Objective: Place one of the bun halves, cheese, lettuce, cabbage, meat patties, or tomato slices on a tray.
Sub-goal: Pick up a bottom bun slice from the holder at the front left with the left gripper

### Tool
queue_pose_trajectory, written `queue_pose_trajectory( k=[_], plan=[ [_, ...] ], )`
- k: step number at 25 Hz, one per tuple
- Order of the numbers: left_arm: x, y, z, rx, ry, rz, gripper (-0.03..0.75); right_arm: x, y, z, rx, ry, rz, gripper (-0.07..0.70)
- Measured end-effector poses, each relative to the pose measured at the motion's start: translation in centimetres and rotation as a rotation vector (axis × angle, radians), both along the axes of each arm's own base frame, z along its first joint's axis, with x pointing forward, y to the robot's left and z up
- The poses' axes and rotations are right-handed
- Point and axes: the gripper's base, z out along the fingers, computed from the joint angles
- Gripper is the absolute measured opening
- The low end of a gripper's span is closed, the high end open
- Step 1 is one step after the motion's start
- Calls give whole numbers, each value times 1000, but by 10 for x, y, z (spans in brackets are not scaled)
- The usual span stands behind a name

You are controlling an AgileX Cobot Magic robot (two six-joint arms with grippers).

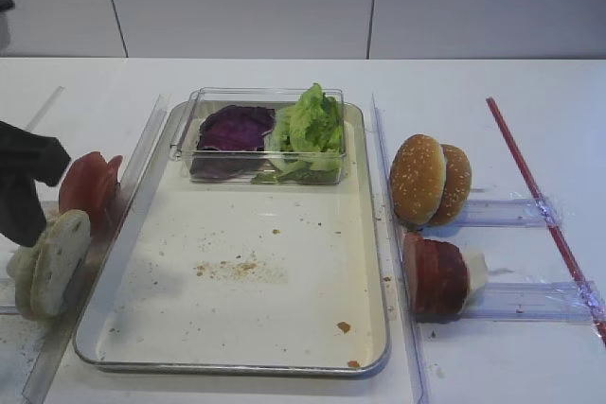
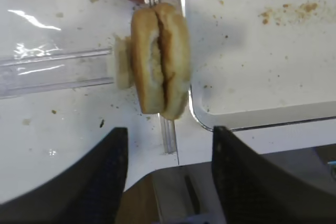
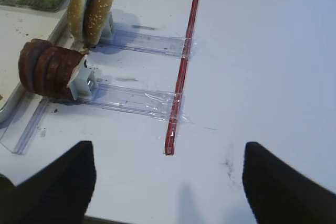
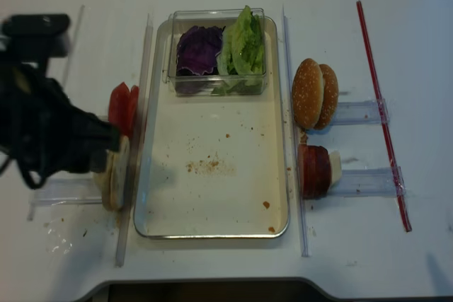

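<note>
Two pale bun halves (image 2: 160,61) stand on edge in a clear rail just left of the tray (image 2: 247,114). My left gripper (image 2: 169,129) hovers open over them, a finger on either side, touching nothing. Tomato slices (image 1: 87,186) stand just behind the bun halves (image 1: 52,260). Purple cabbage (image 1: 235,130) and lettuce (image 1: 312,125) lie in a clear box at the far end of the tray (image 1: 284,328). Meat patties (image 1: 436,276) stand on edge right of the tray. My right gripper (image 3: 168,144) is open over bare table. Cheese is not in view.
Sesame buns (image 1: 431,180) stand on edge in a clear holder behind the patties. A red strip (image 1: 540,201) runs along the table at the right. Clear plastic rails (image 1: 393,234) flank both long sides of the tray. Crumbs (image 1: 232,269) lie on the tray floor.
</note>
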Motion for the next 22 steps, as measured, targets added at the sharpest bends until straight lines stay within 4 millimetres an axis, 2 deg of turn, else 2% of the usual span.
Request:
queue_pose_trajectory(
  k=[3,13,22],
  plan=[
    [12,-14,-16,58,57,-6,349,0,0,0,0,0,0,582],
    [39,-28,-14,76,47,6,349,0,0,0,0,0,0,582],
    [47,-33,-25,82,91,8,349,0,0,0,0,0,0,582]
  ],
)
